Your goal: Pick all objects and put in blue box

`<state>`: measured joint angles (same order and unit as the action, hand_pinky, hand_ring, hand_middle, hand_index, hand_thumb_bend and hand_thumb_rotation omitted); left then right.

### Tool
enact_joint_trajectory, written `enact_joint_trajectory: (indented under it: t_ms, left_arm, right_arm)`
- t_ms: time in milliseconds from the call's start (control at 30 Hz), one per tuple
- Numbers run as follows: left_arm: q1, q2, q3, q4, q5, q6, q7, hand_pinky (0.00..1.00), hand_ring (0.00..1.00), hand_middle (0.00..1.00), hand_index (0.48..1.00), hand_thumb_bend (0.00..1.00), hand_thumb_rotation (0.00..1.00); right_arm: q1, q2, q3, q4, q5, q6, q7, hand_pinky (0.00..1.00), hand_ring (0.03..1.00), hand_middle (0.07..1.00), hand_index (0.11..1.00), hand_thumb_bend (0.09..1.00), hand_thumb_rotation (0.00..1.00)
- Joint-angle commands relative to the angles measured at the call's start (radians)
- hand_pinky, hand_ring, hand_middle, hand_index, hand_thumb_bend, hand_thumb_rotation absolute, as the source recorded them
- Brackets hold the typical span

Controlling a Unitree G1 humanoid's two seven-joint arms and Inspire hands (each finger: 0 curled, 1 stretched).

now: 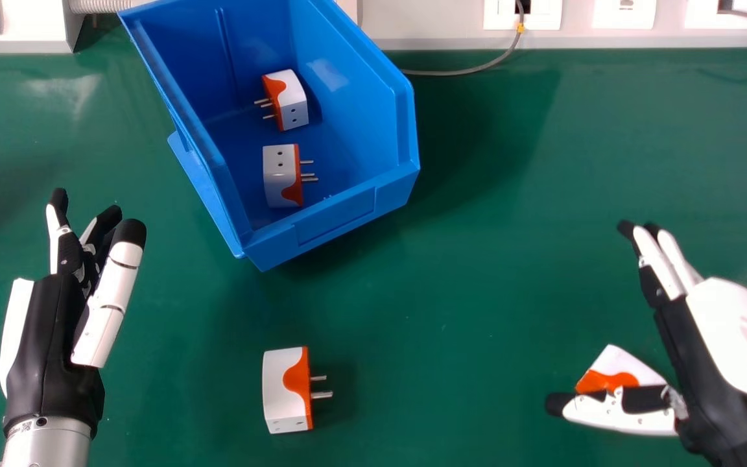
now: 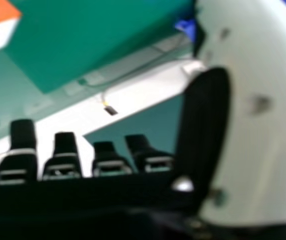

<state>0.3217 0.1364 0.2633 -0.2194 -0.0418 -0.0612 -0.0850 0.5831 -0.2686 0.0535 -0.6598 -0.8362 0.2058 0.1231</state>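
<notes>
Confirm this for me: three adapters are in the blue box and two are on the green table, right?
Not three: the head view shows two adapters in the blue box. The rest holds: two are on the green table, one of them partly hidden by the right hand.

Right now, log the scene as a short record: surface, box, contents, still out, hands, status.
surface: green tabletop
box: blue plastic open-topped bin, far side
contents: white-and-orange plug adapter; second adapter, nearer the robot
still out: third adapter, prongs pointing right; fourth adapter, partly hidden by the right hand
hands: both open; left hand left of the bin
contact: right thumb to fourth adapter, cannot tell
status: two in, two out
</notes>
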Motion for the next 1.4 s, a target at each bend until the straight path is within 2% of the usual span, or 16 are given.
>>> enact_joint_trajectory:
  t_ms: [0, 300, 633, 900, 1200, 1367]
  left_arm:
    - [-0.001, 0.009, 0.012, -0.018, -0.013, -0.011, 0.002, 0.88, 0.94, 0.93, 0.955, 0.61, 0.79]
    - [-0.003, 0.012, 0.018, -0.017, -0.013, -0.008, 0.002, 0.88, 0.94, 0.93, 0.955, 0.61, 0.79]
    - [-0.007, 0.011, 0.028, -0.011, -0.017, -0.007, -0.003, 0.86, 0.93, 0.93, 0.954, 0.60, 0.79]
    - [-0.009, 0.012, 0.029, -0.013, -0.013, -0.006, -0.002, 0.85, 0.92, 0.92, 0.951, 0.61, 0.78]
    - [-0.010, 0.015, 0.034, -0.010, -0.015, -0.006, -0.003, 0.85, 0.92, 0.92, 0.950, 0.61, 0.78]
    - [-0.008, 0.011, 0.032, -0.016, -0.016, -0.004, -0.004, 0.85, 0.92, 0.92, 0.947, 0.61, 0.78]
  right_arm:
    - [0.001, 0.007, -0.004, -0.001, -0.017, 0.005, -0.007, 0.84, 0.950, 1.000, 0.962, 0.660, 0.27]
    - [-0.004, 0.008, 0.006, 0.039, -0.072, 0.079, 0.044, 0.84, 0.956, 1.000, 0.969, 0.655, 0.27]
    - [-0.024, 0.022, 0.021, 0.098, -0.074, 0.145, 0.066, 0.81, 0.951, 0.995, 0.955, 0.625, 0.20]
    - [-0.063, 0.016, 0.023, 0.146, -0.061, 0.182, 0.094, 0.79, 0.942, 0.980, 0.940, 0.614, 0.19]
    - [-0.155, 0.003, 0.032, 0.161, -0.078, 0.299, 0.202, 0.79, 0.930, 0.964, 0.923, 0.610, 0.19]
    - [-0.199, -0.005, 0.043, 0.165, -0.089, 0.351, 0.238, 0.79, 0.921, 0.954, 0.913, 0.611, 0.21]
